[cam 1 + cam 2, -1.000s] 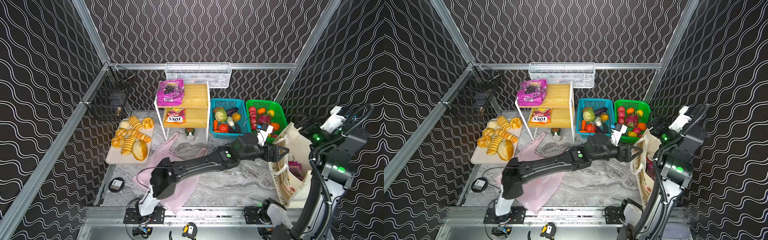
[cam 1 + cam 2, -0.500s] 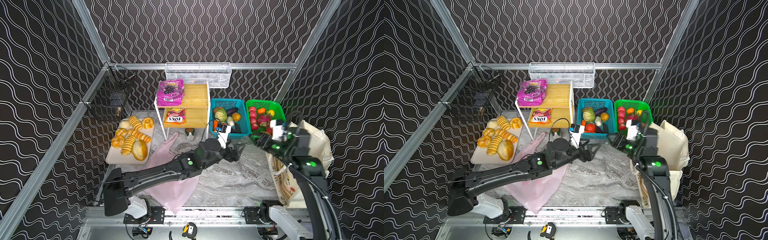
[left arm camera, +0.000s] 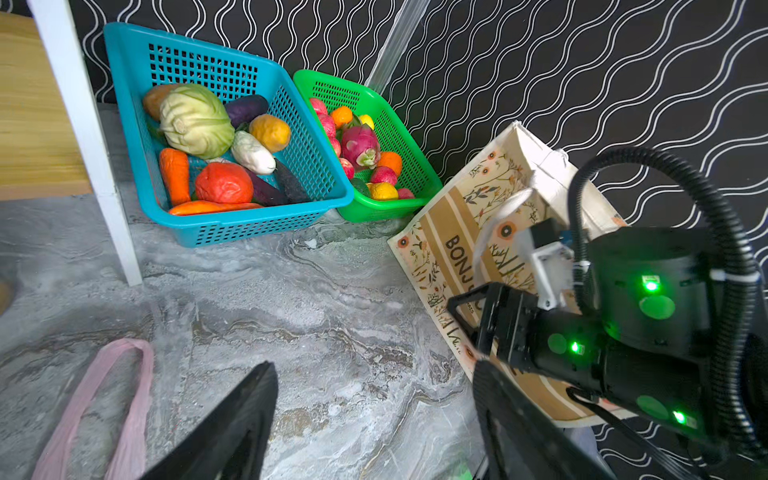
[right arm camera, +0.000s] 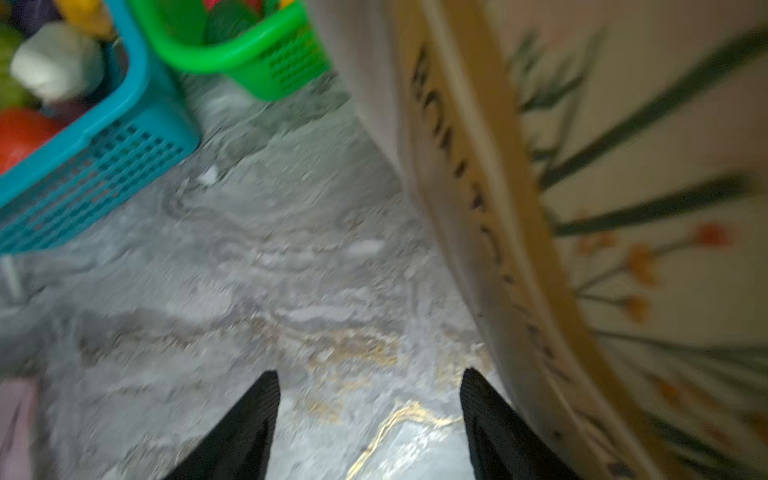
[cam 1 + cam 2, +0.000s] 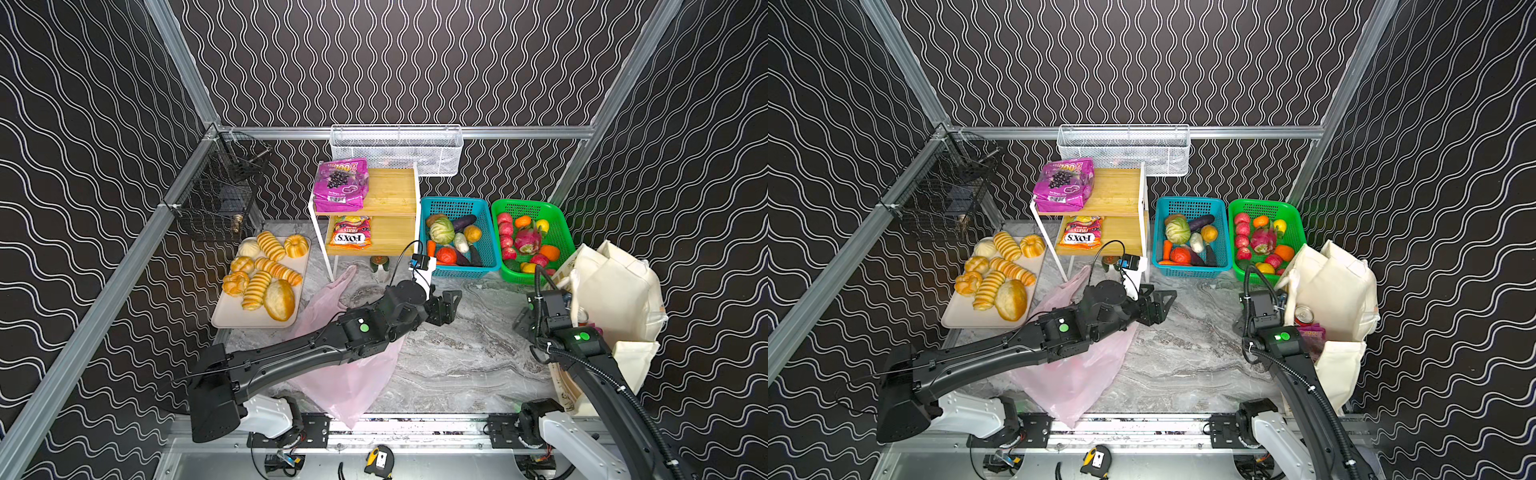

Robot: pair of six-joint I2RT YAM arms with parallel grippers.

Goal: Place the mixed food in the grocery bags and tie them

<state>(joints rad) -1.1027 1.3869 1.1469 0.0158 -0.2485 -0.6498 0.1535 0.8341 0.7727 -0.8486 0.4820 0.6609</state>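
Observation:
The cream tote point(image 5: 615, 299) point(image 5: 1337, 286) stands at the right, its printed side point(image 3: 490, 232) point(image 4: 623, 208) facing the middle; a red can point(image 5: 1304, 314) shows inside. The pink plastic bag point(image 5: 353, 374) point(image 5: 1075, 374) lies flat under my left arm, one handle loop point(image 3: 104, 395) showing. A magenta grape pouch point(image 5: 341, 185) lies on the shelf top, a second snack pouch point(image 5: 349, 232) below it, and the cabbage point(image 5: 441, 230) point(image 3: 195, 120) sits in the blue basket. My left gripper point(image 5: 451, 303) point(image 3: 374, 368) hangs open and empty over bare marble. My right gripper point(image 5: 521, 320) point(image 4: 370, 374) is open and empty, low beside the tote.
Blue basket point(image 5: 457, 205) of vegetables and green basket point(image 5: 528, 208) of fruit stand at the back right. A wooden shelf rack point(image 5: 390, 191) is at the back centre, a bread tray point(image 5: 249, 324) on the left. A white mesh basket point(image 5: 395, 149) and a black wire basket point(image 5: 216, 195) hang on the frame.
My left arm has pulled back from the tote's mouth to the middle of the table. The right arm has swung down from above the tote to the table beside it.

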